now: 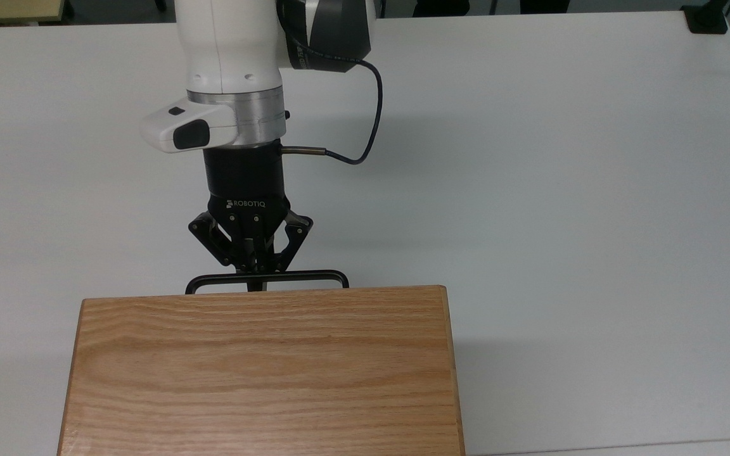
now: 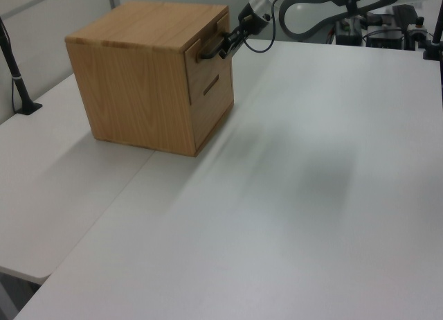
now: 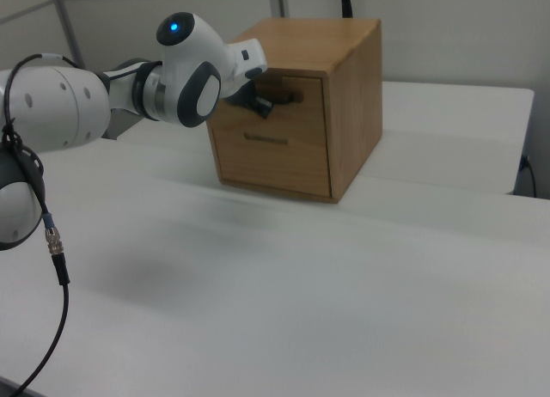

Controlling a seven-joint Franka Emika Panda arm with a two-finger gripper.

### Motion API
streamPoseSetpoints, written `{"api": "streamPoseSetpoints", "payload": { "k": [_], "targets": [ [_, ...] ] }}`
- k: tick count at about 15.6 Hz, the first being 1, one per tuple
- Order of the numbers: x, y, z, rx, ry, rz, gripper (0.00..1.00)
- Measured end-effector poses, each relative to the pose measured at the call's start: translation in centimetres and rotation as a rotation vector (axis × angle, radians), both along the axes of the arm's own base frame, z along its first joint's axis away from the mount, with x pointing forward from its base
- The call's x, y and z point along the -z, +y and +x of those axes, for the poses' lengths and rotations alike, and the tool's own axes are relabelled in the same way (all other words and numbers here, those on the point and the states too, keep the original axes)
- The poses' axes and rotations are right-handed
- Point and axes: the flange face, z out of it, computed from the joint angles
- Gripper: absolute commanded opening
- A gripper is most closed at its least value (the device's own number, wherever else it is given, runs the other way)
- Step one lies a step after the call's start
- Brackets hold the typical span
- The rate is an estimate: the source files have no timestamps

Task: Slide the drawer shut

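In the top view, the cabinet [image 1: 263,370] fills the lower left of the frame, nearest the camera, its broad grained oak top hiding the drawer below. Just past its far edge the thin black handle [image 1: 267,277] sticks out over the white worktop [image 1: 561,190]. The end effector [image 1: 252,269] sits at the middle of the bar with its black fingers drawn together around it, clamped on the handle. Above the fingers, the black body carries white lettering that reads "ROBOTIQ". Farther up the frame come the silver ring, the white arm [image 1: 229,63] and a dark cable [image 1: 365,120] looping to the top view's right.

In the left view, the drawer [image 2: 208,57] lies pushed in at the cabinet's upper front, its panel level with the cabinet face, in the upper left of the frame. A second front with a slot sits beneath it.

In the right view, the arm crosses the upper left of the frame with a blue light on its joint, reaching to the drawer front [image 3: 296,92].
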Motion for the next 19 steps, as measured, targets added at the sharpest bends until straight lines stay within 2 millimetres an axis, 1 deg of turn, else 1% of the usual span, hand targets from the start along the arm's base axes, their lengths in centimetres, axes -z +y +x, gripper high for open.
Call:
{"api": "streamPoseSetpoints", "payload": {
  "k": [3, 4, 6, 8, 12, 16, 19],
  "targets": [
    [0.1, 0.0, -0.1, 0.0, 0.009, 0.0, 0.0],
    [0.4, 0.0, -0.2, -0.002, 0.04, 0.0, 0.0],
    [1.0, 0.0, -1.0, -0.01, 0.162, -0.005, 0.0],
    [0.0, -0.5, -2.5, -0.014, 0.284, -0.01, 0.0],
    [-4.6, -0.8, -7.0, -0.019, 0.446, -0.02, 0.0],
    [-8.6, -0.8, -13.0, -0.018, 0.584, -0.058, 0.0],
    [-11.1, 0.0, -17.6, -0.027, 0.677, -0.079, 0.01]
  ]
}}
